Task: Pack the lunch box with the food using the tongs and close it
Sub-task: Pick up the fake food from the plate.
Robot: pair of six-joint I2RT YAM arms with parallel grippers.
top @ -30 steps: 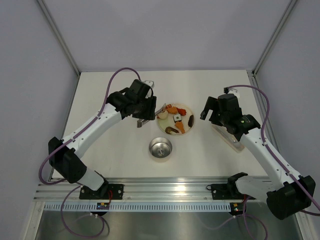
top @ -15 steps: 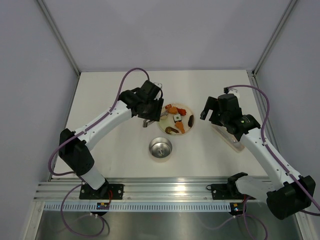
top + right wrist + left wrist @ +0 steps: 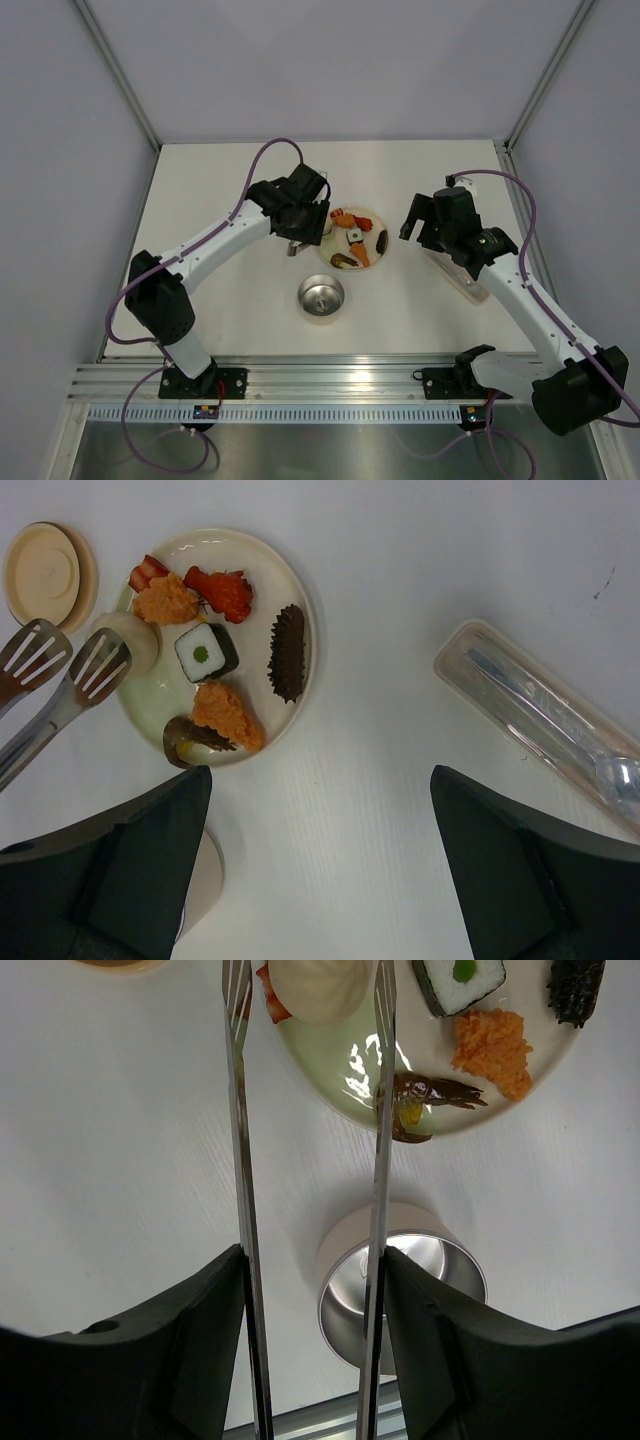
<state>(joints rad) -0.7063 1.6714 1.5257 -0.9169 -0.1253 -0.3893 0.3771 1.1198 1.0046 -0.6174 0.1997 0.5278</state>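
Steel tongs (image 3: 240, 1180) in left gripper (image 3: 312, 1285), tips at bun (image 3: 320, 985)

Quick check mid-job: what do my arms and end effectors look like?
Both arms, left and right, have white links with black joints and bases. A purple cable loops along each. The left end effector and right end effector have broad matte black fingers.
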